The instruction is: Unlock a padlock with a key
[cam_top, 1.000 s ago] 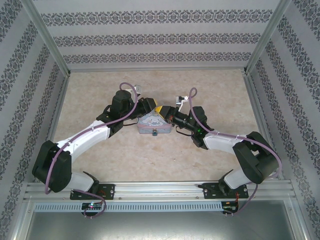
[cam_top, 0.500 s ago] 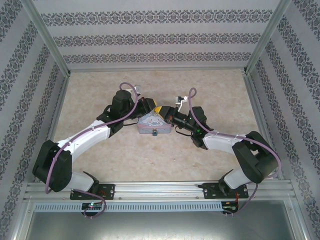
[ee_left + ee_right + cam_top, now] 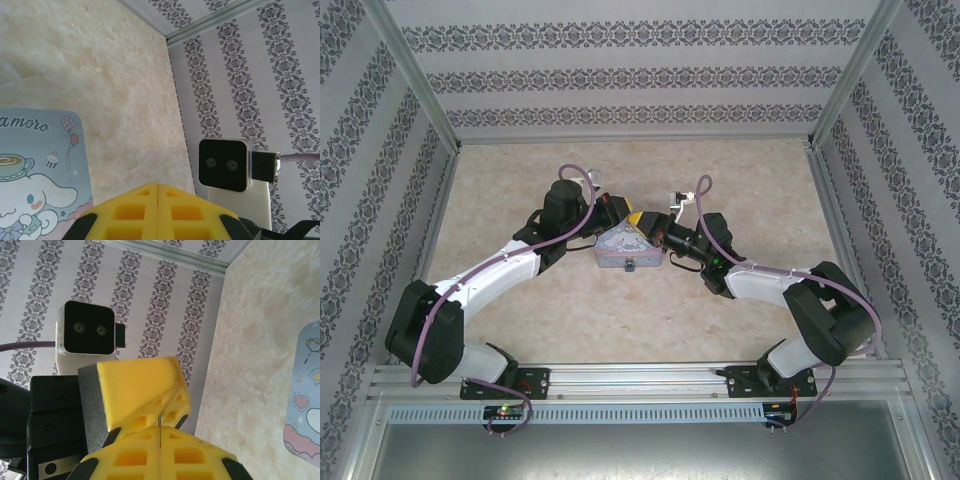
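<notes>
Your left hand and right hand are both clenched, their yellow tips meeting over the far edge of the pastel tin box. The tiny padlock sits at the tin's near side on the surface.

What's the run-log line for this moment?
left gripper: shut | right gripper: shut | position: tip to tip above far edge of cartoon tin box

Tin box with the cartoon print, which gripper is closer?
Left, narrowly. The left gripper sits at the tin box's far edge; the right gripper meets it there, with the tin off to its side.
</notes>
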